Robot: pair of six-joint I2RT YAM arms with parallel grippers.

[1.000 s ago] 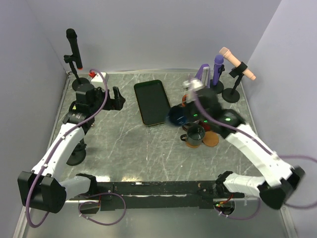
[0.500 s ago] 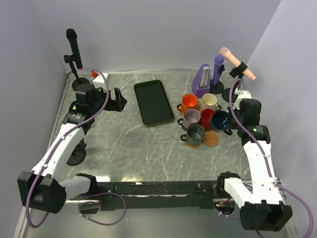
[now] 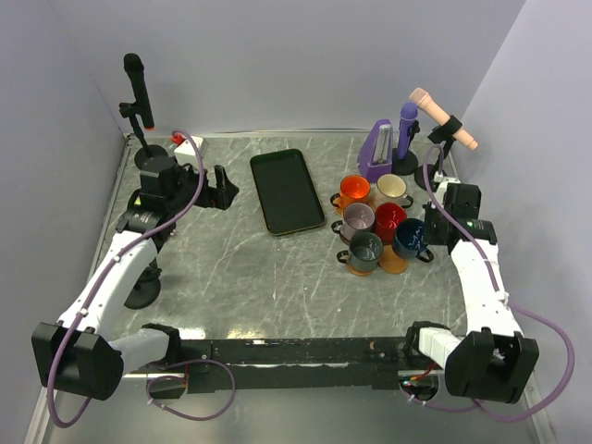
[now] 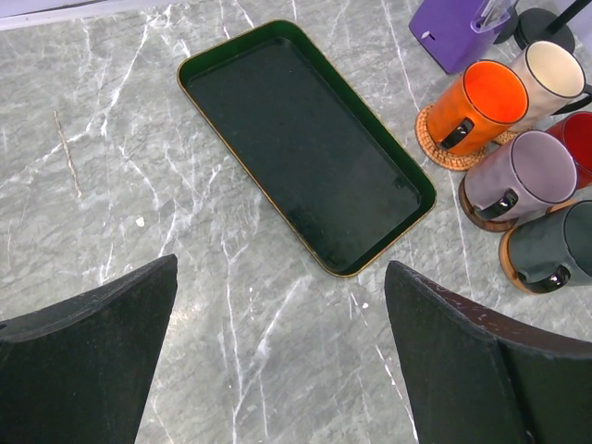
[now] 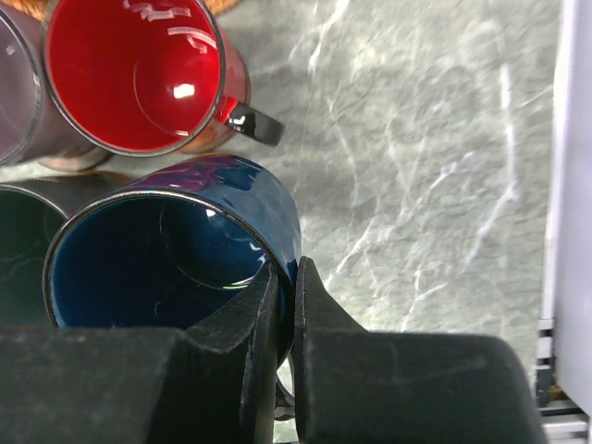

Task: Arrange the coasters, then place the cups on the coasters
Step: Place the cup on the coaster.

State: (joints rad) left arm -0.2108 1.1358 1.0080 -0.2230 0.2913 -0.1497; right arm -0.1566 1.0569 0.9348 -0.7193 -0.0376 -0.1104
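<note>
Step in hand: lowering the navy cup onto the last free coaster (a judgement, since the other five cups each sit on a disc).
Right gripper: pinched narrow on the navy cup's wall, one finger inside the rim and one outside.
Left gripper: spread wide and holding nothing, over the far-left part of the table, with the black tray ahead of it.
Navy cup's place: near the table's right edge, at the near-right end of the cluster, just beside the red cup and the dark grey-green cup.
Coaster's place: a tan crescent showing at the cup's near-left side in the top view, so probably not centred under it (seated or just above, cannot tell).
Alignment: nudge the cup toward the near-left until the crescent disappears evenly all round.
Descent: straight down with the rim level, since the wrist view shows the outer wall and hints at some tilt.
Clearance: mind the red cup's dark handle, which points at the navy cup, and avoid bumping the dark grey-green cup off its disc.
Release: part the fingers only once the base rests flat, and only a little, since the inner finger sits inside the rim.
Withdrawal: lift straight up and away from the cluster, toward the right edge.
</note>
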